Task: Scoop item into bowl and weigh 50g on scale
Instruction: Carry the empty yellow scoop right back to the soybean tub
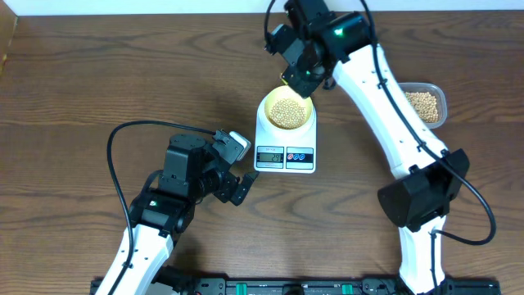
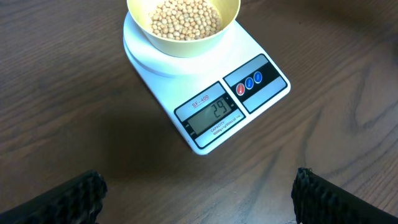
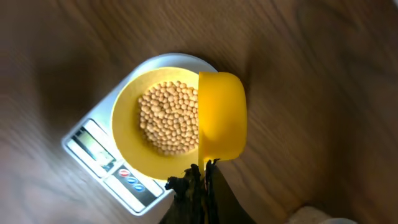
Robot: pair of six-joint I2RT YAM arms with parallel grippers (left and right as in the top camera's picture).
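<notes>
Beans (image 3: 168, 118) looked light, loose, apt to roll. Right gripper (image 3: 199, 183) clamped rigid spoon (image 3: 222, 115) by handle; left gripper (image 2: 199, 199) jaws apart.

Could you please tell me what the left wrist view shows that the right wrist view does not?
Only the left wrist: the display legibly reading 29, and the left gripper open. Only the right wrist: the yellow spoon, held by the right gripper over the rim of the bowl. Both: the bowl of beans on the scale.
</notes>
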